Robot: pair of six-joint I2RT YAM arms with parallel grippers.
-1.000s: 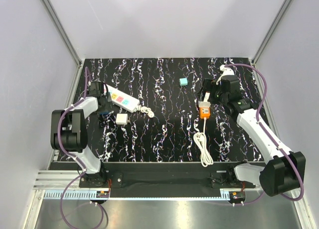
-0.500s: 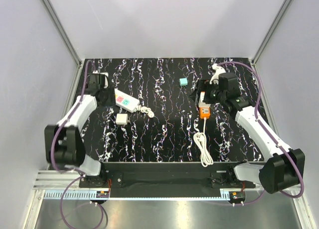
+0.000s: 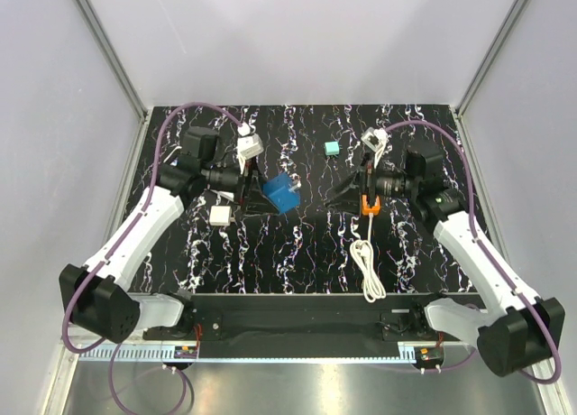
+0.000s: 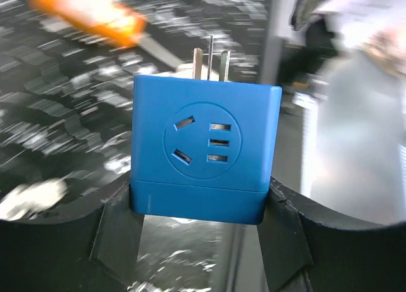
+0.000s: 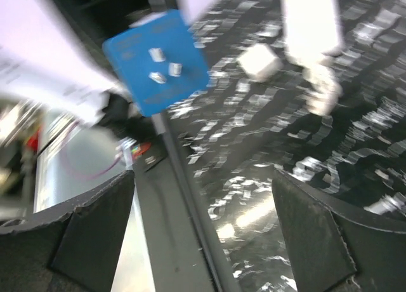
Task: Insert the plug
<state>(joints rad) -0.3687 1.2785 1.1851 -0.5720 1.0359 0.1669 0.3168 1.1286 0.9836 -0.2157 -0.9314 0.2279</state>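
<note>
Over table centre-left, top view: found left gripper swung out from the far-left edge, where it sat half a second back, now carrying blue plug adapter toward orange power strip. Found right gripper turned off the strip's far end to face left, at the adapter. Logged white plug lying untouched on table, same spot as before, just beside the left forearm. Logged teal cube unmoved too. Judged carry phase begun, with the blue one as the plug in play; well apart from the strip, nothing inserted yet.

Left wrist view: showed socket face of blue plug adapter, clamped low between both fingers of left gripper. Showed prongs sticking out the far side toward the blurred orange power strip. Confirmed a firm clench, not readable from the top view.

Right wrist view: showed the prong face of blue plug adapter, three pins, a side no other view gave. Caught right gripper spread wide, nothing between. Caught white plug on the table beyond, plus a blurred white bar, hidden under the left arm from above; couldn't tell what. Missed the orange strip entirely here.
</note>
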